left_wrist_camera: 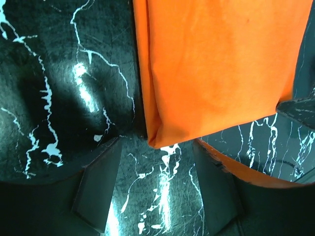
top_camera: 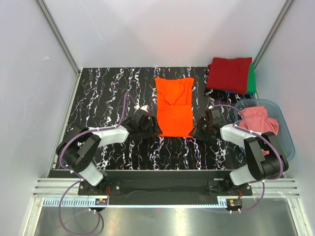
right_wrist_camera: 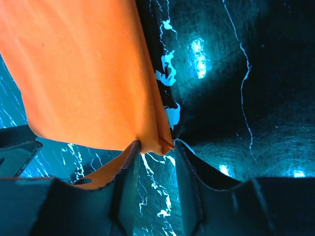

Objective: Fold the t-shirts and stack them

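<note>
- Black table (top_camera: pixel 113 88) with white marble veining, spanning the scene.
- Translucent blue tub (top_camera: pixel 289 137) on the table's right edge, toward the near side.
- White walls (top_camera: pixel 162 29) left, far and right.

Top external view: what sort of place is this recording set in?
Most likely a robot lab test cell, not a home: plain white panel walls on metal frame posts, and a left arm and right arm bolted on a rail at the near edge of a black marbled table.
</note>
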You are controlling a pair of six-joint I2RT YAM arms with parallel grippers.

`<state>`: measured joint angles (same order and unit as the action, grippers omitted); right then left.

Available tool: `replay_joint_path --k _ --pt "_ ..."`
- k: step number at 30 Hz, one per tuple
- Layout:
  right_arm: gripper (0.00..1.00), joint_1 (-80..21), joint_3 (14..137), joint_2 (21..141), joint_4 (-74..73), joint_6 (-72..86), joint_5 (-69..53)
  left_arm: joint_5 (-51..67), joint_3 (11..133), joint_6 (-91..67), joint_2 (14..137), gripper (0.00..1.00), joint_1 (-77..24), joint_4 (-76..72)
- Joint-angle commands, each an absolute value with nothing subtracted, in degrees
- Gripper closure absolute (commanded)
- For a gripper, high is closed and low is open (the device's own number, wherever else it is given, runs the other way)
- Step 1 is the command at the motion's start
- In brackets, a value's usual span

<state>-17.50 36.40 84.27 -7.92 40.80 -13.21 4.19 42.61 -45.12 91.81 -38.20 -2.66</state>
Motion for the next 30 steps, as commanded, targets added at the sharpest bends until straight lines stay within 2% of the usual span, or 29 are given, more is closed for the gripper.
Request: replay_joint_path --k 1,14,15,17,19,20,21,22,30 --pt "0.60 -17.6 35.2 83.7 -8.6 40.9 -13.4 1.8 42.5 -45.5 93.9 0.34 -38.5 -4.2" --pt "0.74 -17.5 35.3 85.4 -7.6 40.9 -13.2 3.3 42.8 -46.6 97.6 0.52 -39.9 -6.7" --pt "0.76 -17.5 35.2 85.5 -7.4 40.9 -13.3 3.7 43.2 -46.6 98.1 0.60 -39.9 -6.8" --pt "0.84 -17.6 35.2 85.7 -6.7 41.0 -13.4 4.0 43.4 -46.8 98.6 0.69 -40.0 -6.9" --pt "0.94 -17.6 35.0 85.7 -6.4 40.7 -13.6 4.1 43.8 -46.9 98.9 0.84 -40.1 -6.9" --pt "0.99 -17.5 35.1 85.5 -6.4 40.8 -13.9 4.2 43.8 -46.9 98.9 0.88 -40.3 -6.9" --pt "1.00 -17.6 35.0 85.4 -6.3 40.8 -14.1 4.1 43.7 -47.0 98.8 0.92 -40.3 -6.9" --pt "1.00 -17.6 35.0 84.8 -6.5 40.9 -14.8 4.2 43.6 -47.2 98.6 1.00 -40.6 -6.9" --pt "1.00 -17.8 33.0 74.8 -13.5 42.5 -17.7 -1.2 39.0 -49.6 88.7 1.00 -46.0 -0.2"
